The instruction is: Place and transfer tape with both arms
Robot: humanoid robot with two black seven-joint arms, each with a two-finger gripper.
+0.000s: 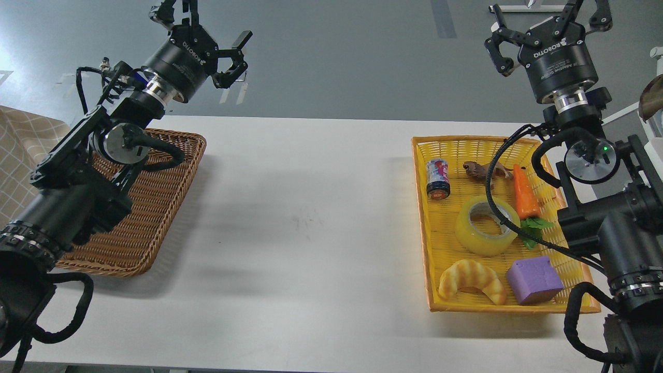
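The tape point(481, 242), a yellow translucent roll with a pale core, lies flat in the middle of the yellow basket point(422, 217) on the right side of the table. A black cable of my right arm crosses in front of it. High above the basket's far end, beyond the table's far edge, my right gripper point(549, 18) is raised and open with nothing in it. My left gripper point(207, 36) is also raised and open, empty, above the far corner of the brown wicker basket point(150, 217) at the left.
The yellow basket also holds a small can point(438, 178), a brown toy animal point(484, 170), a toy carrot point(524, 192), a croissant toy point(471, 280) and a purple block point(533, 280). The white table point(311, 233) runs between the baskets. A beige cloth point(20, 155) lies far left.
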